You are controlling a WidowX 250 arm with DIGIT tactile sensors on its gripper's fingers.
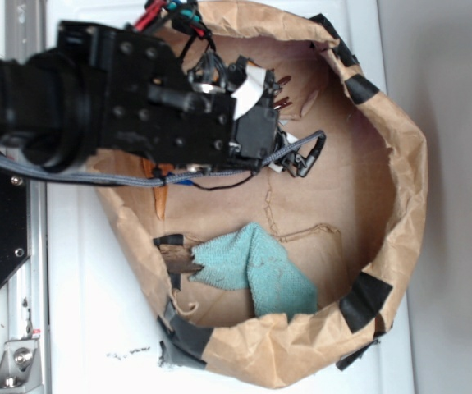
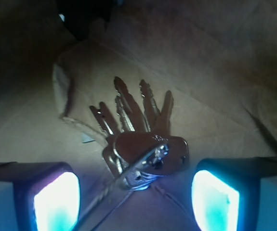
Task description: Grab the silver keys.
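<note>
We see the claw wide open and empty, with the silver keys on the brown paper between its fingers. We should descend straight, then close on the heads.

The silver keys, dull brownish metal, lie fanned flat on brown paper, blades pointing away.

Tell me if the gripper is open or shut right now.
Open. In the wrist view the gripper has its fingers apart, with the silver keys lying between and ahead, ungrasped.
</note>
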